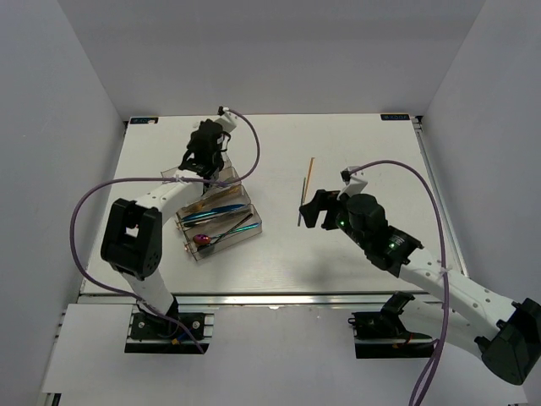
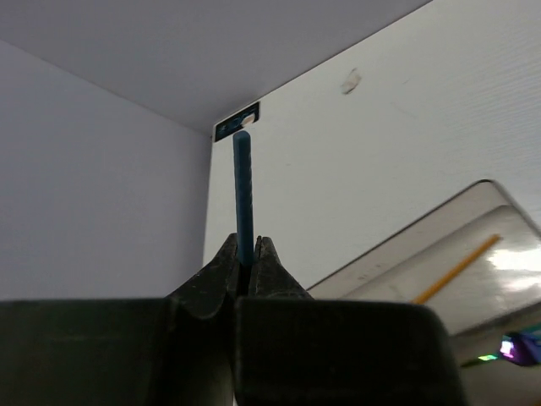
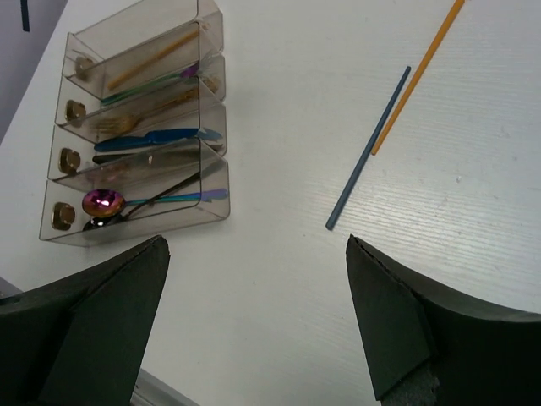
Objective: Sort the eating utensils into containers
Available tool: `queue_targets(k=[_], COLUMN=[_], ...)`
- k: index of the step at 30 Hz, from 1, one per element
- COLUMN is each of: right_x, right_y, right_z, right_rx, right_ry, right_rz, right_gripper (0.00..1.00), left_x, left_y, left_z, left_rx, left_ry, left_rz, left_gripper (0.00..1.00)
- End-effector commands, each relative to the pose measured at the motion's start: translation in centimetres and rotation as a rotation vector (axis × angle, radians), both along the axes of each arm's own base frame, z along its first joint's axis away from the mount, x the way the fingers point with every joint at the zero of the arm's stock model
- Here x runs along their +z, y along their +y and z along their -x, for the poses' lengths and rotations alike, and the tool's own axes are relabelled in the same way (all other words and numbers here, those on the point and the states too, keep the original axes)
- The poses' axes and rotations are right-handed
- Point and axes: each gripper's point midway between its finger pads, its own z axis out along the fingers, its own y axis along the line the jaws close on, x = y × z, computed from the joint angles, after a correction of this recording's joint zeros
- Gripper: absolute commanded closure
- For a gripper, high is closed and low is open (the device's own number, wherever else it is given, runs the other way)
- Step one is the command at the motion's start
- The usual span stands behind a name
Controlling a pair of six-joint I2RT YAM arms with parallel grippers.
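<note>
The clear compartment tray (image 1: 254,227) lies left of centre and holds several utensils. In the right wrist view it (image 3: 211,21) shows an orange chopstick (image 3: 152,59), a gold fork (image 3: 122,124), a blue knife (image 3: 156,138) and a purple-bowled spoon (image 3: 101,203). My left gripper (image 1: 205,167) hangs over the tray's far end, shut (image 2: 246,254) on a blue chopstick (image 2: 244,194) that sticks out past the fingertips. My right gripper (image 1: 311,211) is open and empty (image 3: 255,245). It hovers above the table next to a loose blue chopstick (image 3: 369,150) and an orange chopstick (image 3: 420,72).
The two loose chopsticks lie side by side at mid-table, the blue one (image 1: 304,186) and the orange one (image 1: 311,169). White walls close the table on three sides. Purple cables loop from both arms. The tray's far compartment (image 2: 482,190) holds an orange chopstick (image 2: 456,269).
</note>
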Motion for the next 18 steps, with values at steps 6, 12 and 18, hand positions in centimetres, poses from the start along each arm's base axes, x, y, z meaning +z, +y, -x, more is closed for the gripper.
queue_targets(k=[6, 12, 18], right_x=[1.0, 1.7, 1.8], right_y=[-1.8, -2.5, -2.4], right_z=[1.2, 1.3, 1.5], right_rx=[0.025, 0.007, 0.014], right_ry=[-0.080, -0.109, -0.107], right_rz=[0.043, 0.036, 0.027], right_gripper=[0.11, 0.11, 0.11], left_x=[0.8, -2.7, -5.6], left_y=[5.3, 4.2, 4.2], left_z=[-2.5, -2.5, -2.2], left_rx=[0.015, -0.047, -0.049], left_ry=[-0.123, -0.082, -0.054], left_rz=[-0.088, -0.039, -0.025], left_gripper=[1.00, 1.00, 0.96])
